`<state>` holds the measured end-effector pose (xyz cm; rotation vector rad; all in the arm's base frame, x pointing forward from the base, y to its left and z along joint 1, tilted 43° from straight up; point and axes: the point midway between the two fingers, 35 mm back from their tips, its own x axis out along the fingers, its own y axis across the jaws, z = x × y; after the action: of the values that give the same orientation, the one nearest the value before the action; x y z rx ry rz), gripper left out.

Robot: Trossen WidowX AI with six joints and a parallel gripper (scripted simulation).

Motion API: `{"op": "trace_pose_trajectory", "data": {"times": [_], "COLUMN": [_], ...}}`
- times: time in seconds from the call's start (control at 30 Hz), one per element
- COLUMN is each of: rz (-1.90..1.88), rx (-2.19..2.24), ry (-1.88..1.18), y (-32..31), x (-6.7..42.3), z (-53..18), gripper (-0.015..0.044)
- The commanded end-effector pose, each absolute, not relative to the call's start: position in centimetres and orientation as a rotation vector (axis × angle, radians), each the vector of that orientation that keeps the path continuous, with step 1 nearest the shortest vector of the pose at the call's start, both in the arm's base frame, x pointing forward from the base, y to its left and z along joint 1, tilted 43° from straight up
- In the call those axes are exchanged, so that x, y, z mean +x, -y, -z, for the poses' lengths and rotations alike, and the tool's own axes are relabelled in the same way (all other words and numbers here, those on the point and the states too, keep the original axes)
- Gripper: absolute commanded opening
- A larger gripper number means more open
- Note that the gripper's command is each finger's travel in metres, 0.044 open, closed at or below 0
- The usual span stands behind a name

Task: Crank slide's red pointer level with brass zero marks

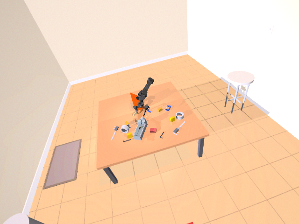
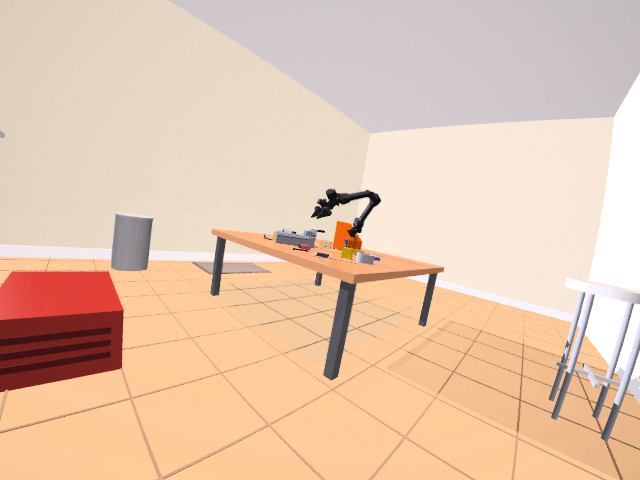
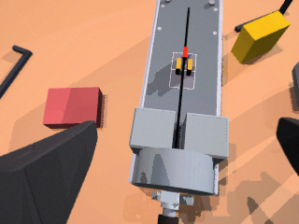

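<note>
The grey slide machine (image 1: 137, 137) (image 2: 294, 239) (image 3: 159, 95) stands on the table. In the wrist view its red pointer (image 3: 185, 52) sits in the slot just beyond the two brass marks, left (image 3: 178, 65) and right (image 3: 190, 66), on the side away from the crank; it is not level with them. The crank's black handle (image 2: 321, 231) (image 3: 168, 219) is at the end nearest the arm, cut off by the wrist view's bottom edge. My gripper (image 1: 140, 114) (image 2: 316, 215) (image 3: 184, 128) is wide open and empty, above the crank end, not touching the machine.
A red block (image 1: 153, 130) (image 3: 70, 108) lies on one side of the machine, a yellow block (image 1: 129, 135) (image 3: 262, 36) on the other. Black hex keys, white-grey rings, calipers-like tools and blue pieces lie around. An orange panel (image 1: 133, 98) stands by the arm's base.
</note>
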<state>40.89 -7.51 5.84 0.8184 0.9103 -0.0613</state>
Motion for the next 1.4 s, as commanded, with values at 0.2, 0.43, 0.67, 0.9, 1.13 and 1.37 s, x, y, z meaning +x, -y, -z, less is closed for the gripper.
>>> {"op": "trace_pose_trajectory", "data": {"times": [0.2,0.43,0.67,0.9,1.13,1.37], "rz": [0.177,0.184,0.184,0.184,0.184,0.184], "rx": [0.884,0.888,0.89,0.89,0.89,0.89], "ry": [-0.926,-0.926,-0.926,-0.926,-0.927,-0.927], "y": [5.1,4.0,2.2,1.6,0.8,0.1], "x": [36.6,36.4,36.3,36.4,36.4,36.4], "z": [-7.2,-6.1,-4.2,-3.5,-2.7,-1.9], "gripper": [0.044,0.044,0.044,0.044,0.044,0.044]}}
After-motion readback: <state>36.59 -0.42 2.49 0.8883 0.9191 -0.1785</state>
